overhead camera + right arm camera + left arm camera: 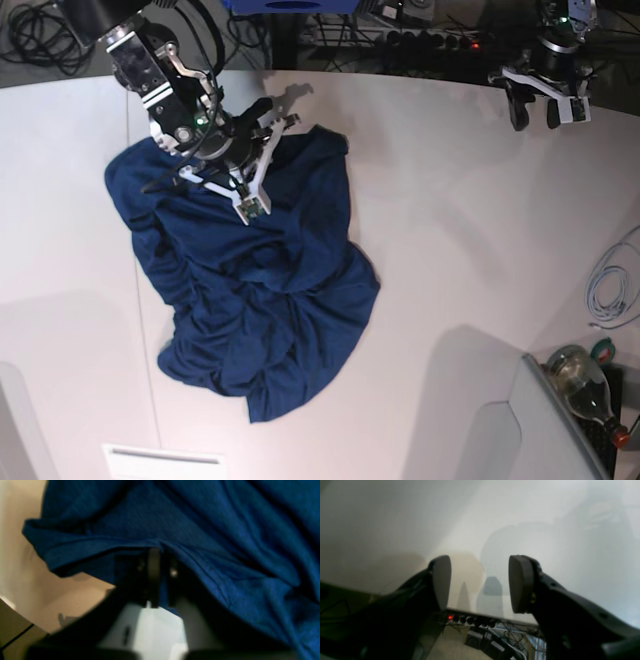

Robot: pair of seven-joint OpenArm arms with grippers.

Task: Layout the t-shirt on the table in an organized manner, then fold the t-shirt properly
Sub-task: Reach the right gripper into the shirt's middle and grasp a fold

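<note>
My right gripper [158, 562] has its dark pads pressed together on a fold of the plain navy blue soft-cloth t-shirt [255, 290], near the garment's far edge; in the right wrist view the cloth drapes over and around the pinch, so I judge the hold real but cannot tell how many layers are caught. My left gripper [480, 582] hangs well apart from the shirt by the far edge of the large smooth white table [450, 230], pads spread wide with nothing between them.

The shirt lies crumpled in a heap on the table's left half in the base view, across the thin dark seam line [143, 330], with sleeves and hem too bunched to pick out.

The step in hand, as I read it, is spreading the garment flat. To do that well I should lift the pinched edge only enough to free it from the folds under it, then draw it slowly outward so the cloth slides open rather than dragging the whole heap along. My left arm should come in and take a second point on the same edge, apart from the first, so the two of us can tension the cloth between us. If I have grabbed both front and back layers, pulling will not open anything, so I should watch whether the heap unfurls.
</note>
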